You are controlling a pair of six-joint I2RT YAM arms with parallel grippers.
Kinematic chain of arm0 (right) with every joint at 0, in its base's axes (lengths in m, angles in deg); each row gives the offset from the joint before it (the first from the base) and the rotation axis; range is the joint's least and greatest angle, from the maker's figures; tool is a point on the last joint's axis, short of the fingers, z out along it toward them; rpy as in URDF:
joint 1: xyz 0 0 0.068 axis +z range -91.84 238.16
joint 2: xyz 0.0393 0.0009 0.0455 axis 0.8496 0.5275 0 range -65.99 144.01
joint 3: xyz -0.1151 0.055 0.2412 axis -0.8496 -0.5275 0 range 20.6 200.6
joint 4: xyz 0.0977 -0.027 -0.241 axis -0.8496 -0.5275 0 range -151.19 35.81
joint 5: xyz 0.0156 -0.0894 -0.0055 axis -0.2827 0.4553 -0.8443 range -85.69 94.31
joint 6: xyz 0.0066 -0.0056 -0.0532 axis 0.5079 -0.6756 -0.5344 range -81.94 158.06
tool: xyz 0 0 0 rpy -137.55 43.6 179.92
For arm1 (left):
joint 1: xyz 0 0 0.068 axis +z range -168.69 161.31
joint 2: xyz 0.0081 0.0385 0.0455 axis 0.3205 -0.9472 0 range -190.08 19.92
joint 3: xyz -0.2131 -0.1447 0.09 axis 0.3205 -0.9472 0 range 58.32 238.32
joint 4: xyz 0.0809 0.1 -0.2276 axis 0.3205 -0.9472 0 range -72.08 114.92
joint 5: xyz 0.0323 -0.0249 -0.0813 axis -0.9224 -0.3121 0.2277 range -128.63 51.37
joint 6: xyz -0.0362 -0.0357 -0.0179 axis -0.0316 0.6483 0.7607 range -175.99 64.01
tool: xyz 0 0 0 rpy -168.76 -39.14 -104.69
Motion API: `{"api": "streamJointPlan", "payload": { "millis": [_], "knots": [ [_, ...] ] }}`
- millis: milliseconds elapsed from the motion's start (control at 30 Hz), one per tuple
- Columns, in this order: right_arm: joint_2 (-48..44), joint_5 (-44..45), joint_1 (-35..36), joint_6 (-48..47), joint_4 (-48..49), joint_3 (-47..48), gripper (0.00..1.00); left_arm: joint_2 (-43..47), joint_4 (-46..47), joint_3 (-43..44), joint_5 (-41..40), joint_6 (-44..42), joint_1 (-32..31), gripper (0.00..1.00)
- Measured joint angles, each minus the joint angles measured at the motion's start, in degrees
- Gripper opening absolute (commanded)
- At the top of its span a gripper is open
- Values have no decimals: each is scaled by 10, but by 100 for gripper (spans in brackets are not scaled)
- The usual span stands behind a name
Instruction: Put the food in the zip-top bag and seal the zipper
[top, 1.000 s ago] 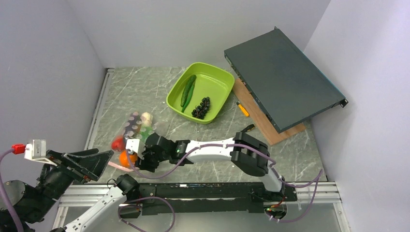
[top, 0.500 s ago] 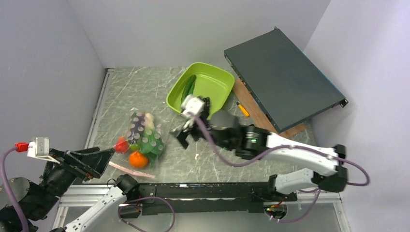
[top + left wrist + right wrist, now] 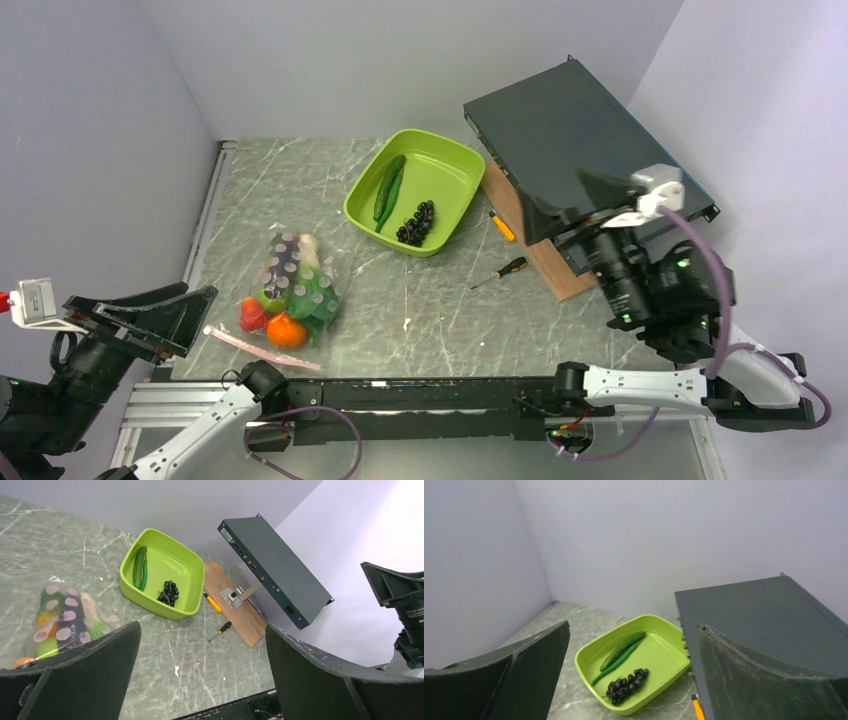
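clear zip-top bag (image 3: pixel 290 285) is laid packed near the left gripper (image 3: pixel 202 630), which, like the right gripper (image 3: pixel 633 627), is spread empty; cucumber (image 3: pixel 388 185) and grapes (image 3: pixel 417 222) stay in the tray (image 3: pixel 455 160) as both arms draw back.

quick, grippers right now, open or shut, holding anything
Left gripper: open, holding nothing.
Right gripper: open, holding nothing.
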Motion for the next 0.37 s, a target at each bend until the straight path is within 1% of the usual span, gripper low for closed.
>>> {"api": "streamJointPlan", "payload": {
  "millis": [167, 367],
  "knots": [
    [-31, 55, 0, -22, 48, -10, 100, -3, 5, 3, -9, -3, 0, 100],
    [-33, 69, 0, -25, 47, -20, 100, -3, 6, -8, -15, -3, 0, 100]
  ]
}}
